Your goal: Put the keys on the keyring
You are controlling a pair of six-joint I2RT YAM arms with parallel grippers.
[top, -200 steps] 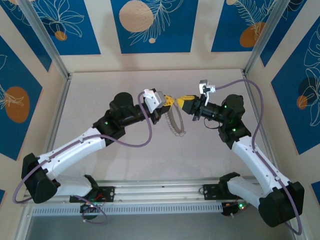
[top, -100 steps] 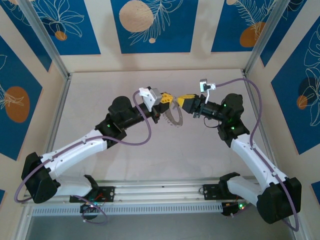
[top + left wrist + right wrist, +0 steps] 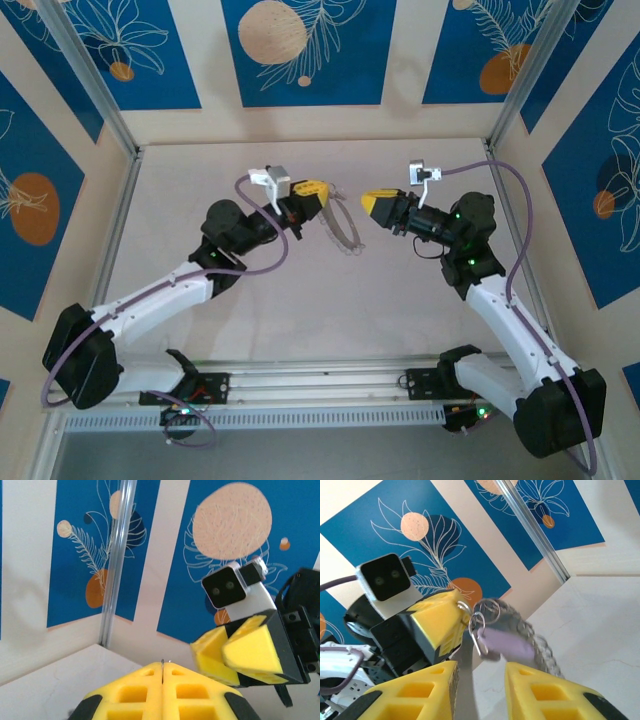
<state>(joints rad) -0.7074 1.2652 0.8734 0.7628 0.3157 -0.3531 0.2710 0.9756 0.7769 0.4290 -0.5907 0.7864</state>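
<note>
My left gripper [image 3: 318,191] is shut on the keyring [image 3: 346,228], a thin grey hoop fringed with tiny silver loops that hangs from its fingertips above the table. In the left wrist view the ring's wire [image 3: 162,666] shows edge-on, pinched between the yellow pads. In the right wrist view the key [image 3: 510,645], with a pale lilac head, dangles from a small loop on the keyring [image 3: 536,628] just below the left fingers [image 3: 439,621]. My right gripper [image 3: 480,682] stands open a short way in front of the key, touching nothing. From the top view it [image 3: 368,202] faces the ring from the right.
The pale table [image 3: 300,320] is bare under both arms. A metal frame post [image 3: 515,85] and blue patterned walls close off the back and sides. Purple cables [image 3: 510,200] loop off each wrist.
The right gripper has opened and let go, and now sits clear of the ring. The left arm has pulled back to the left, carrying the keyring with it.
</note>
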